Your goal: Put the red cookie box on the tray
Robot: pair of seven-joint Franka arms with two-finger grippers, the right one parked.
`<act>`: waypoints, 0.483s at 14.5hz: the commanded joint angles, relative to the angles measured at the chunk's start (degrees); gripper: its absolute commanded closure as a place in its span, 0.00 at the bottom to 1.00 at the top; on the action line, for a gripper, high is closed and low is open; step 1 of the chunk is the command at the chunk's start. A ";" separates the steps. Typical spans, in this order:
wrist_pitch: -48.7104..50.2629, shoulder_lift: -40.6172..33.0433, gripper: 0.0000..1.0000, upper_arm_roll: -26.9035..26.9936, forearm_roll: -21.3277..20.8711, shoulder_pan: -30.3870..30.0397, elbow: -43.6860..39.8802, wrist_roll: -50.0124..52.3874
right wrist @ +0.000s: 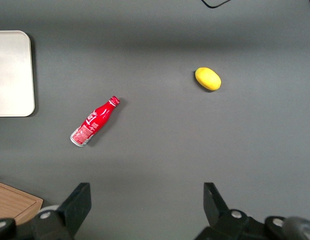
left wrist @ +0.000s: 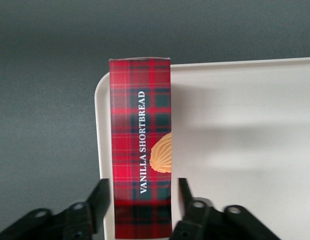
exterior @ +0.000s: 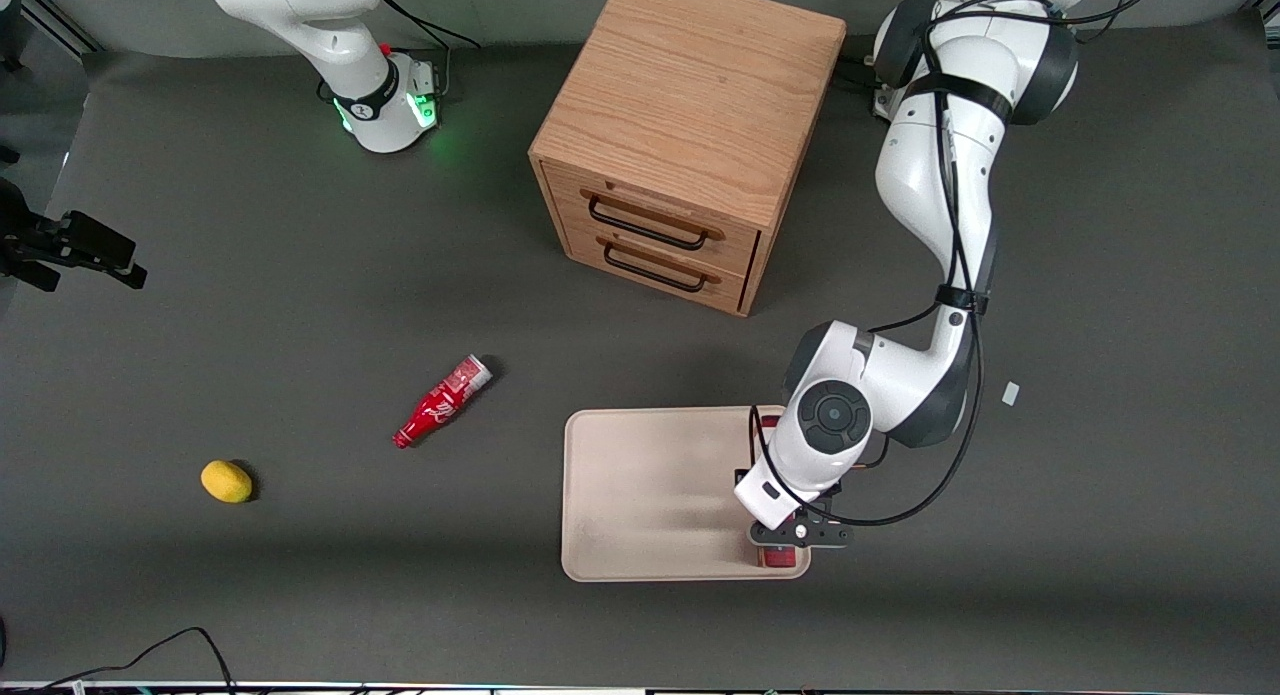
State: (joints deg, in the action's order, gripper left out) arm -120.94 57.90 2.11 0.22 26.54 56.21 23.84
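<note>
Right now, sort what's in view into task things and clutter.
Job:
red cookie box, lying along the tray's edge
tray
gripper, open, its fingers on either side of the box

Lying about:
red bottle
lemon
wooden drawer cabinet

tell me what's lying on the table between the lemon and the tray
The red bottle lies on its side between the lemon and the tray, clearest in the front view. The gripper is over the tray's edge, straddling the red cookie box.
</note>
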 commanded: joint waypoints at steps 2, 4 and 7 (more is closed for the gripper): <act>3.15 -0.23 0.00 0.62 -0.84 0.62 -2.33 1.48; 10.51 -3.03 0.00 0.53 -0.84 0.45 -2.86 0.95; 22.38 -10.15 0.00 0.44 0.04 -2.09 -2.25 -6.31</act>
State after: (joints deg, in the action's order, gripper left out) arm -105.43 53.70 2.30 0.20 26.15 52.26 22.29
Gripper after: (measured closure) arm 0.000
